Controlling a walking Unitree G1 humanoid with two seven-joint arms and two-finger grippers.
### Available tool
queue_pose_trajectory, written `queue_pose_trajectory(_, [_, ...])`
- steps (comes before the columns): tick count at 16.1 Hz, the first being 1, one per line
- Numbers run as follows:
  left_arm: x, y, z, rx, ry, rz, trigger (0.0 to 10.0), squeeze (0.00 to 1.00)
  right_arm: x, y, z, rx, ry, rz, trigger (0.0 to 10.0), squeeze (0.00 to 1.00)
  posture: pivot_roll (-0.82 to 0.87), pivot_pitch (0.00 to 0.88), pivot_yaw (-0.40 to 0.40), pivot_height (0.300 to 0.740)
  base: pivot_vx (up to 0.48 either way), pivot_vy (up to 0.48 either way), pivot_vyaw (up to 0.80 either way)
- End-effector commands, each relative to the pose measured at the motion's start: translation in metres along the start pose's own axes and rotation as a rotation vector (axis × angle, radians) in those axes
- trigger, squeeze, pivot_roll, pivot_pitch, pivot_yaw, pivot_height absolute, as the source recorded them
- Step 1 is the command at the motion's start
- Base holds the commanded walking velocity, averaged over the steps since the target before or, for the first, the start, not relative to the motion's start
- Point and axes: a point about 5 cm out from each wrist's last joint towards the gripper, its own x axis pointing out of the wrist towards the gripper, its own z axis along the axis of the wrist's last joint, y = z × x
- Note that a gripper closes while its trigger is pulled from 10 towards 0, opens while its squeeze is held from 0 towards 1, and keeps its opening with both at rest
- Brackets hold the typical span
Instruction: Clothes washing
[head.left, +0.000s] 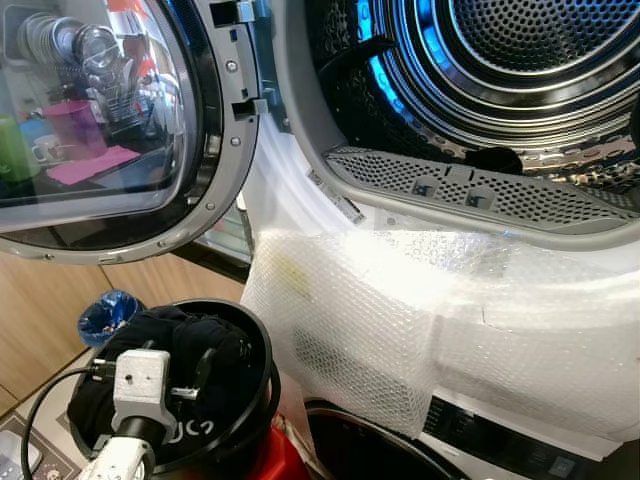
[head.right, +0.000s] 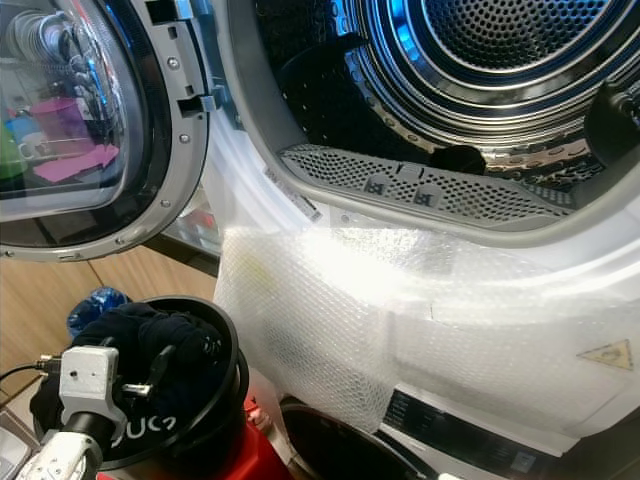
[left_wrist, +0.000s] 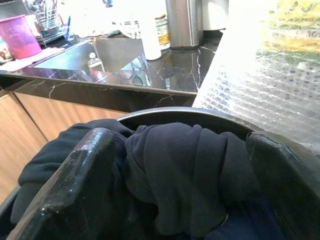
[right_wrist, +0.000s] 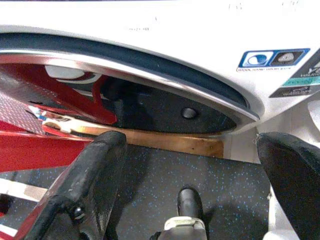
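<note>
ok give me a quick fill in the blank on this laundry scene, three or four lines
1. The washer door stands ____.
2. The dark clothes lie in a round black ____.
3. The left claw has its fingers apart over the ____.
4. The washer front below the drum is covered in ____ wrap.

Missing words: open; bucket; clothes; bubble

L wrist (head.left: 140, 385): silver block w/ screws, black cable looped off it
L fingers (left_wrist: 80, 185): black, scuffed
R fingers (right_wrist: 90, 175): black, glossy
</note>
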Motion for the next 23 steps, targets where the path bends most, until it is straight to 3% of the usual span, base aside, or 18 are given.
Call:
queue_pose_trajectory(1, [0.0015, 0.0036, 0.0037, -0.005, -0.013, 0.017, 10.0, 0.0, -0.0002, 0.0036, -0.0016, 0.007, 0.009, 0.004, 10.0, 0.0, 0.12, 0.0, 0.072, 0.74, 0.0, 0.0, 0.0])
queue_pose_trajectory(14, [0.0034, 0.0042, 0.0048, -0.007, -0.007, 0.008, 10.0, 0.0, -0.001, 0.0046, -0.0048, 0.015, 0.019, 0.003, 10.0, 0.0, 0.12, 0.0, 0.079, 0.74, 0.0, 0.0, 0.0])
queue_pose_trajectory(15, [0.0038, 0.0043, 0.0047, -0.012, -0.006, 0.009, 10.0, 0.24, -0.0009, 0.0048, -0.0047, 0.016, 0.019, 0.003, 10.0, 0.0, 0.12, 0.0, 0.08, 0.74, 0.0, 0.0, 0.0])
queue_pose_trajectory(16, [0.0041, 0.0045, 0.0047, -0.015, -0.004, 0.009, 10.0, 0.24, -0.0009, 0.0051, -0.0046, 0.016, 0.019, 0.003, 10.0, 0.0, 0.12, 0.0, 0.082, 0.74, 0.0, 0.0, 0.0])
queue_pose_trajectory(17, [0.0047, 0.0046, 0.0047, -0.035, -0.002, 0.012, 10.0, 1.0, -0.0008, 0.0053, -0.0044, 0.018, 0.019, 0.003, 10.0, 0.0, 0.12, 0.0, 0.083, 0.74, 0.0, 0.0, 0.0])
queue_pose_trajectory(23, [0.0053, 0.0063, 0.0036, -0.049, 0.012, 0.018, 10.0, 1.0, -0.0007, 0.0078, -0.0041, 0.023, 0.018, 0.007, 10.0, 0.0, 0.11, 0.0, 0.091, 0.74, 0.0, 0.0, 0.0])
